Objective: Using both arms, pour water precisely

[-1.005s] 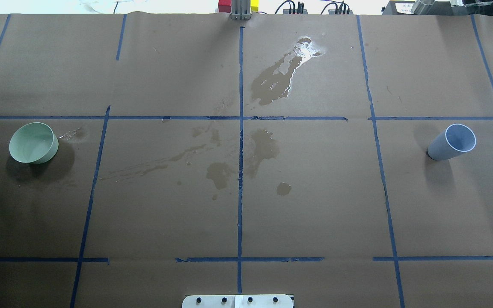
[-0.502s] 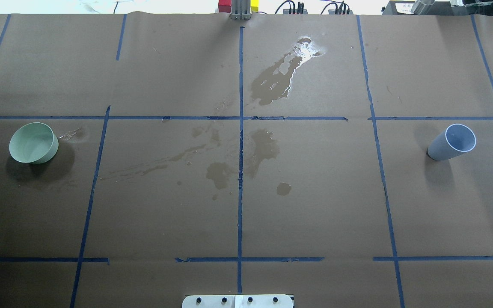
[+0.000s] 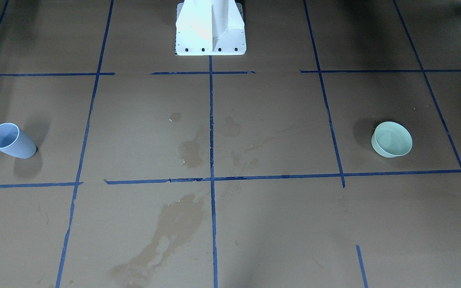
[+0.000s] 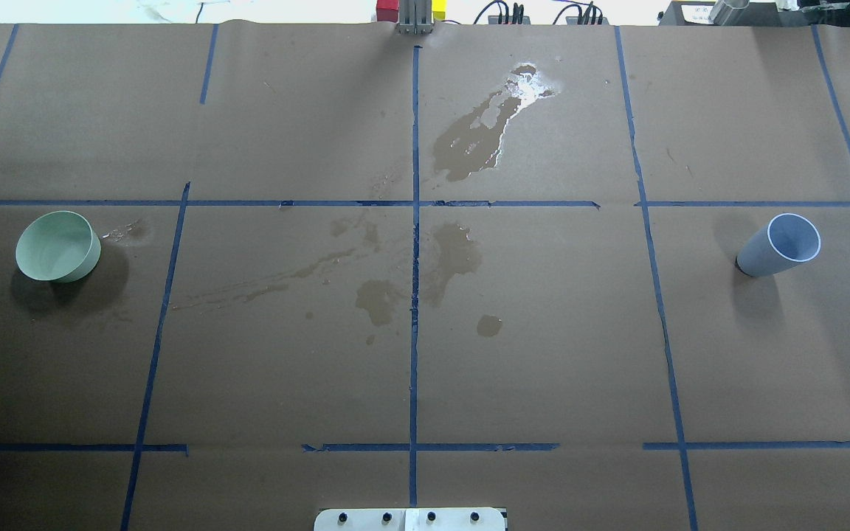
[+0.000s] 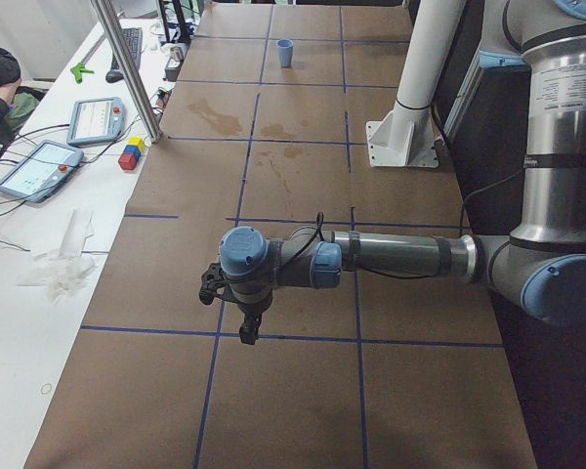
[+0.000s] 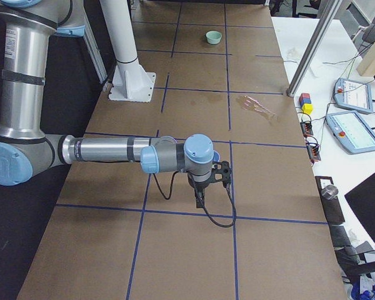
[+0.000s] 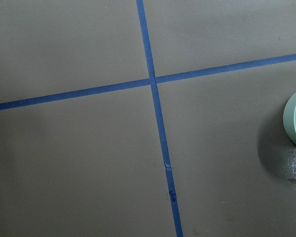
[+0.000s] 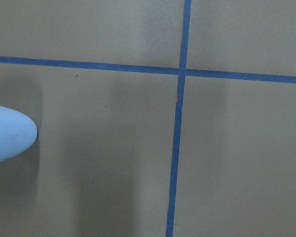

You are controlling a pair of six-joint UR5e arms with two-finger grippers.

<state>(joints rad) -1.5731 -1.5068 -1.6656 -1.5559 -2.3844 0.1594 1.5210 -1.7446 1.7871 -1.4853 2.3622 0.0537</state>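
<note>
Brown paper [image 4: 285,110] gridded with blue tape [image 4: 415,332] covers the table. Spilt water [image 4: 469,144] lies as a dark patch with a glossy sheen close to the far edge, and more damp patches sit around the centre line. A green bowl [image 4: 56,247] stands near the left end and a grey-blue cup [image 4: 778,247] near the right end, well apart. The left arm [image 5: 400,256] reaches out level above the paper, its left gripper [image 5: 246,330] pointing down. The right arm [image 6: 106,150] does likewise, its right gripper [image 6: 199,199] seemingly just beside the cup. Whether either claw is released or clenched cannot be told from these side views.
</note>
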